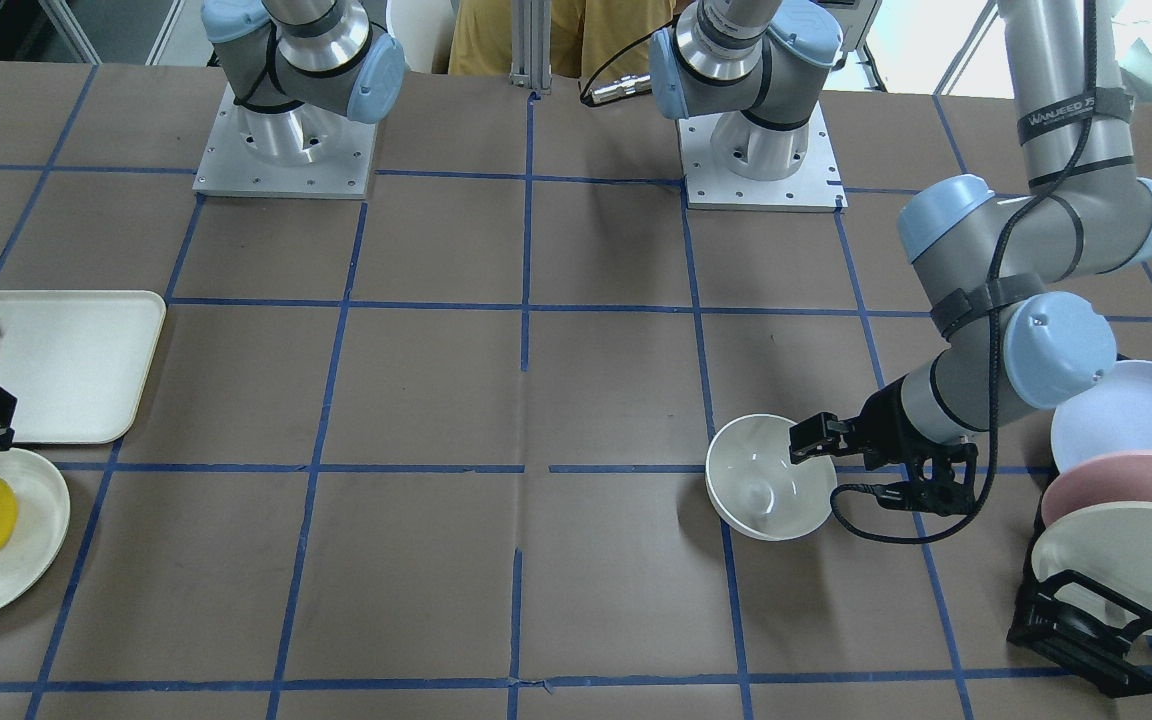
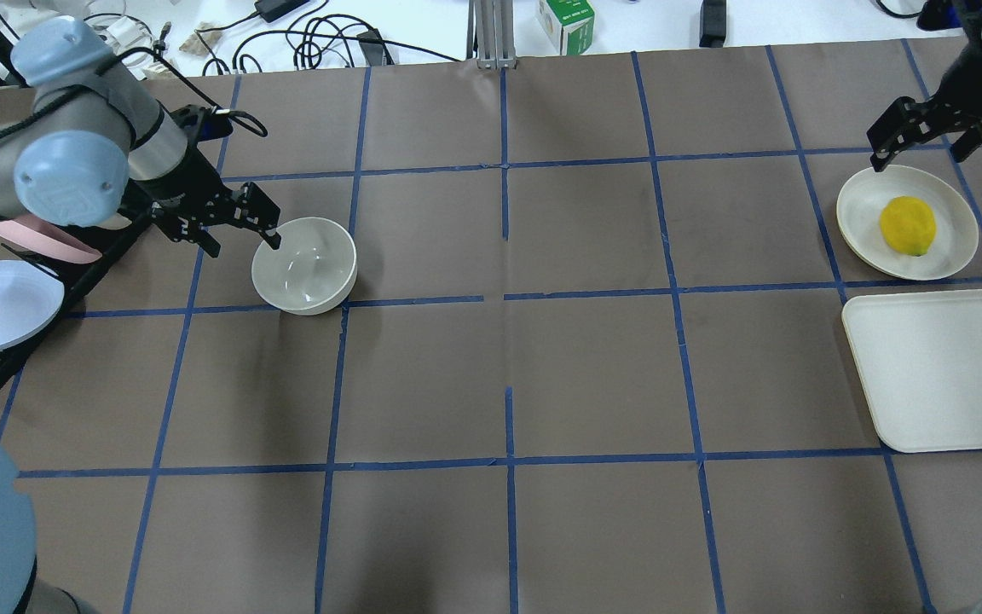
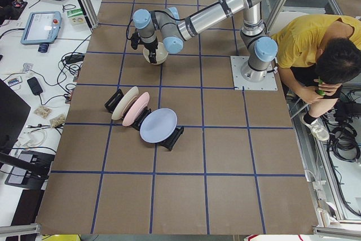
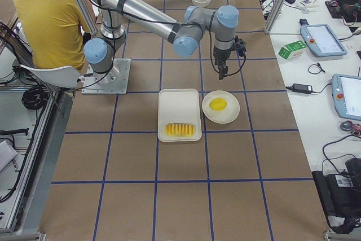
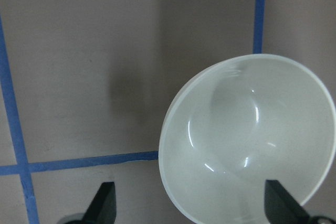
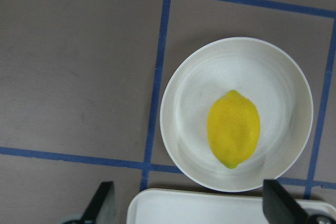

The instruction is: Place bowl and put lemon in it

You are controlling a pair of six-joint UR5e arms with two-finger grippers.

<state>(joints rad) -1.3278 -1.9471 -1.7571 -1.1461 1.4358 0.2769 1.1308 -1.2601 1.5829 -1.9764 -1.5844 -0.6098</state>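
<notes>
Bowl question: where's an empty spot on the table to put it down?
The big middle is bare, from the bowl across to the plate holding the lemon and the tray. It's crowded at the plate rack beside the bowl.

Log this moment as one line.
left gripper open at bowl rim | bowl empty on table | right gripper open near lemon | lemon on plate
</notes>
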